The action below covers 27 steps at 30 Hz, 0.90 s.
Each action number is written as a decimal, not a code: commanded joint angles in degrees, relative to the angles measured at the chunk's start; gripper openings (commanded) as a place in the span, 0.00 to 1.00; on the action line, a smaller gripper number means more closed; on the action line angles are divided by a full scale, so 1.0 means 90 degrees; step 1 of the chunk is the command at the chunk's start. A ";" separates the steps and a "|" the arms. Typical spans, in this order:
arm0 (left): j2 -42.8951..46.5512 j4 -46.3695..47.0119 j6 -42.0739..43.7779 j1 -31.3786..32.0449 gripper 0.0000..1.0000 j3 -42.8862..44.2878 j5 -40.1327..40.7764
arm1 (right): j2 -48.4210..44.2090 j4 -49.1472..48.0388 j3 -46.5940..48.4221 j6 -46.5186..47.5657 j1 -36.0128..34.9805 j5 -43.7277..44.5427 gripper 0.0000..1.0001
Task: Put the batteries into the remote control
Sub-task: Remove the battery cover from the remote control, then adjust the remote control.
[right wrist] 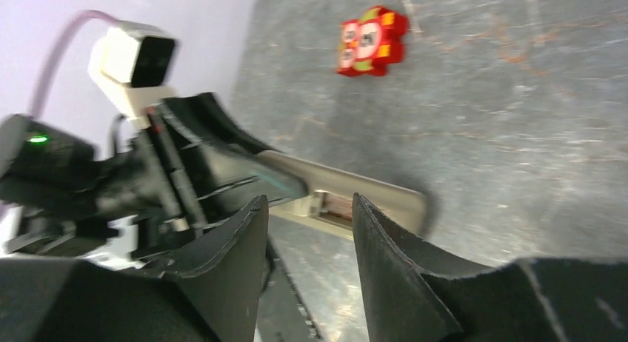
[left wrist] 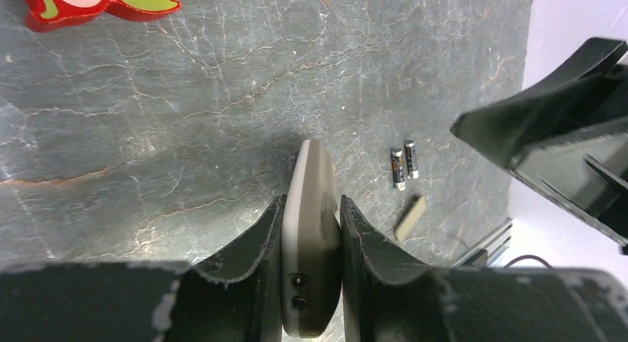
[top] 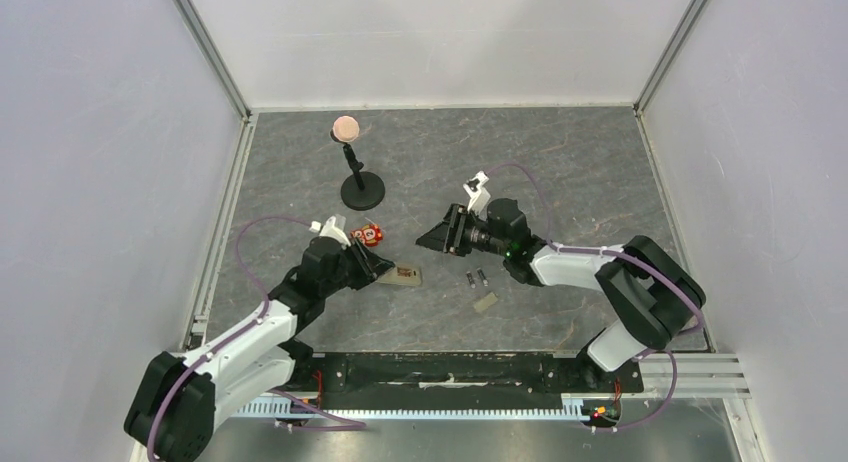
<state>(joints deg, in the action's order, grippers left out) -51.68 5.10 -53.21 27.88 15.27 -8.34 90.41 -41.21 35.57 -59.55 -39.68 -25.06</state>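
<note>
**Grey marbled tabletop: remote pinched, batteries loose**

Grey table, walls well back. The remote control [left wrist: 311, 231] is clamped in the left gripper [left wrist: 311, 206], far end poking past the fingertips. The batteries [left wrist: 403, 164] lie side by side ahead and to its right, just beyond a beige cover [left wrist: 409, 216]. The right gripper [right wrist: 307, 209] hangs spread and empty nearby. The batteries look light, hard and rolly, so I'd pinch one mid-body. Plenty of room around them.

We see a grey tabletop [top: 560, 162] veined like marble, closed in by plain pale walls: the back wall [top: 440, 42], the left wall [top: 90, 162] and the right wall [top: 770, 132]. A silvery metal post [top: 208, 47] climbs each back corner. Along the near edge runs a black bar [top: 450, 369]. The light is soft and even, and shadows stay faint.
</note>
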 commanded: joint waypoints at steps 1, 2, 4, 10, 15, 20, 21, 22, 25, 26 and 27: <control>-0.0006 -0.1196 0.1188 0.0008 0.02 0.0203 0.0402 | -0.0468 0.2484 0.0667 0.1796 0.0010 0.0874 0.48; -0.0041 -0.1169 0.1372 0.0008 0.02 0.0247 0.0274 | -0.0571 0.2791 0.0725 0.2002 0.0005 0.0944 0.49; -0.0099 -0.1067 0.1754 0.0008 0.02 0.0345 -0.0132 | -0.0745 0.3239 0.0819 0.2540 -0.0004 0.0959 0.50; -0.0194 -0.0634 0.1885 0.0014 0.02 0.0767 -0.1021 | -0.1487 0.3287 0.0331 0.4249 -0.0022 -0.0150 0.71; -0.0045 -0.0659 0.2340 0.0022 0.02 0.1427 -0.2359 | -0.2037 0.3400 0.0170 0.4966 -0.0025 -0.1259 0.83; -0.0026 -0.0621 0.2747 0.0020 0.02 0.1916 -0.3869 | -0.2310 0.4126 0.0489 0.5532 -0.0025 -0.1858 0.87; -0.0045 -0.0661 0.2848 0.0021 0.02 0.2009 -0.4081 | -0.2384 0.4277 0.0560 0.5662 -0.0022 -0.1945 0.87; -0.0064 -0.0746 0.2920 0.0018 0.02 0.2115 -0.4252 | -0.2452 0.4375 0.0609 0.5767 -0.0021 -0.2093 0.87; -0.0185 -0.0787 0.2968 0.0019 0.02 0.2410 -0.4828 | -0.2574 0.4549 0.0716 0.5905 -0.0032 -0.2564 0.87; -0.0238 -0.0759 0.2949 0.0018 0.02 0.2501 -0.5025 | -0.2560 0.4767 0.0790 0.6004 -0.0055 -0.2659 0.87; -0.0304 -0.0711 0.2889 0.0026 0.02 0.2602 -0.5257 | -0.2542 0.4906 0.0866 0.6060 -0.0065 -0.2674 0.87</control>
<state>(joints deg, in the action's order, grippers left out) -53.06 -2.33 -30.15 27.88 33.89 -43.48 69.08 -1.89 39.13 -10.04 -39.72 -42.98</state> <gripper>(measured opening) 0.324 0.870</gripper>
